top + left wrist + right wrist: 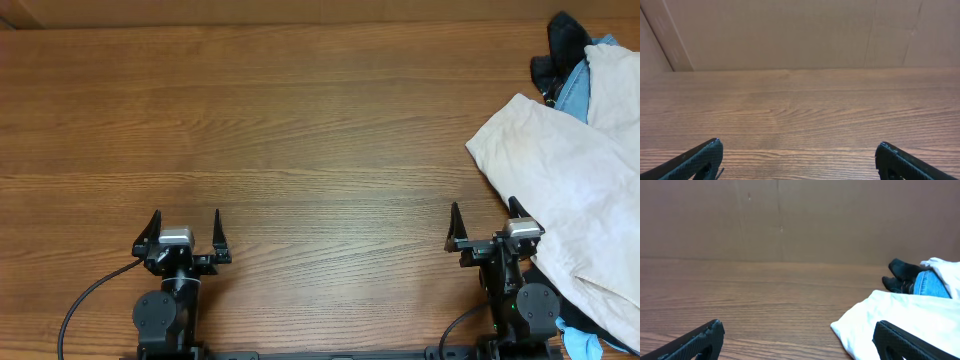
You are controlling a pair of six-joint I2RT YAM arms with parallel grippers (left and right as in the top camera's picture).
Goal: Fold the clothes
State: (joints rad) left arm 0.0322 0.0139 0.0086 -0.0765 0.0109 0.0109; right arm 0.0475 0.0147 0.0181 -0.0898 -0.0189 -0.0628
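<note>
Looking along the bottom edge of the overhead view, you have the left pincer (186, 215) at lower left and the right pincer (484, 207) at lower right. Each has its jaws spread as wide as they go, with nothing between them. That suits a start: open jaws are ready to take cloth, and both sit low at the near edge, out of the working space.

Beyond them the worktop (300, 120) shows bare wood across the middle and left of the frame, which I judge is where you would spread the garment flat.

The trousers (560, 180) lie in a loose heap at the right side, running from mid-right down to the lower right corner. Their edge lies close against the right pincer's outer side. No fold is made yet.

Farther off, in the upper right corner, the denim (575, 95) and a black garment (558, 45) poke out from among the cream cloth; leave those be. The right pincer looks best placed to reach first.
</note>
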